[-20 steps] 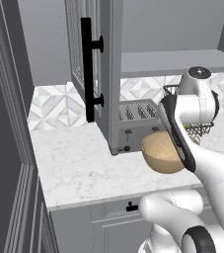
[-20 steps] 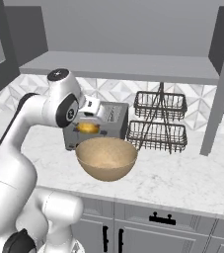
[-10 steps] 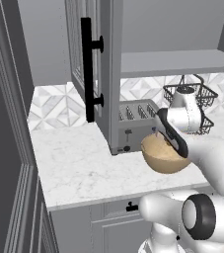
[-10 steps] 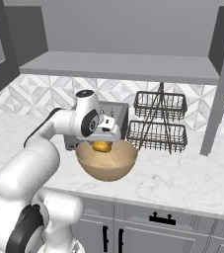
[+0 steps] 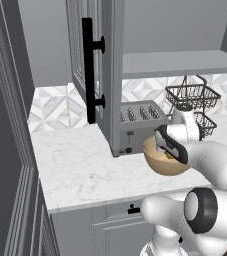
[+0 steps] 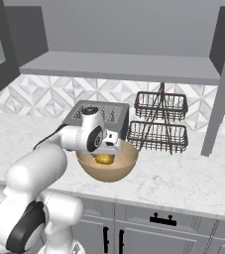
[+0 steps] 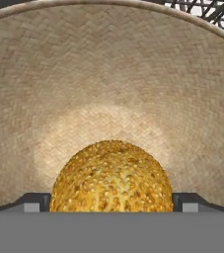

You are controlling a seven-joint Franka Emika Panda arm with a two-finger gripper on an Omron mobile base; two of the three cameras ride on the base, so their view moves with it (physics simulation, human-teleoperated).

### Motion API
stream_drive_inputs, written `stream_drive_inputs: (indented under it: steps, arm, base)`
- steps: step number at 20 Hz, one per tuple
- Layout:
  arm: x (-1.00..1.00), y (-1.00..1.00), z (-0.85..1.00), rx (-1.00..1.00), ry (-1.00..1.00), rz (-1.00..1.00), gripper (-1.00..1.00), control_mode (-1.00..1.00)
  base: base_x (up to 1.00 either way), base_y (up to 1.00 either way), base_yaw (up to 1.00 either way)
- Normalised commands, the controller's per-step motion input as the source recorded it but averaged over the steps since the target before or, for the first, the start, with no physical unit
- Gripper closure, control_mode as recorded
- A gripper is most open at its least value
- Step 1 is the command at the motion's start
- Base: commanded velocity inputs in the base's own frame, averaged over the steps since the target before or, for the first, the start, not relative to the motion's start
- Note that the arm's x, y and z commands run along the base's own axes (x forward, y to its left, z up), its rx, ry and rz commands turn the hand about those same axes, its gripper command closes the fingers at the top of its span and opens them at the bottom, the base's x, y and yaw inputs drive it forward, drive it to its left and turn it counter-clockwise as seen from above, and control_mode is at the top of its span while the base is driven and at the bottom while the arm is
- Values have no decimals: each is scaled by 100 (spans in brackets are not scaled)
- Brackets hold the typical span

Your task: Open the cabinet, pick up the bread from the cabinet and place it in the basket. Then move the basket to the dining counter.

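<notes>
A grey toaster (image 6: 101,113) stands on the marble surface (image 5: 80,167) against the tiled backsplash (image 6: 44,96). Just beside it is a black two-tier wire rack (image 6: 159,124). Below the surface are low grey cabinets (image 6: 148,233) with short black handles (image 6: 162,219).

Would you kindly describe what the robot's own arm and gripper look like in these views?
The arm is glossy white, built of rounded, bulbous segments with dark grey disc-shaped joint caps. The gripper has a white body with a dark panel and two small dark finger tips. A few small markings are visible.
</notes>
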Motion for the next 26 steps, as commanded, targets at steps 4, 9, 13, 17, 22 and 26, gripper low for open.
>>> stream_drive_inputs:
  steps: [4,9,13,17,22,26]
  arm:
    - [18,-6,-30,-2,-2,0,100,-100]
    - [22,-5,-23,-1,-1,0,-100,-100]
    - [6,-4,-4,0,0,0,-100,-100]
    - [0,-1,2,0,0,0,-100,-100]
    - [0,0,26,0,0,0,-100,-100]
    - [0,0,36,0,0,0,-100,-100]
  base:
    - [0,0,0]
    - [0,0,0]
    - [0,0,0]
    - [0,0,0]
    - [0,0,0]
    - [0,0,0]
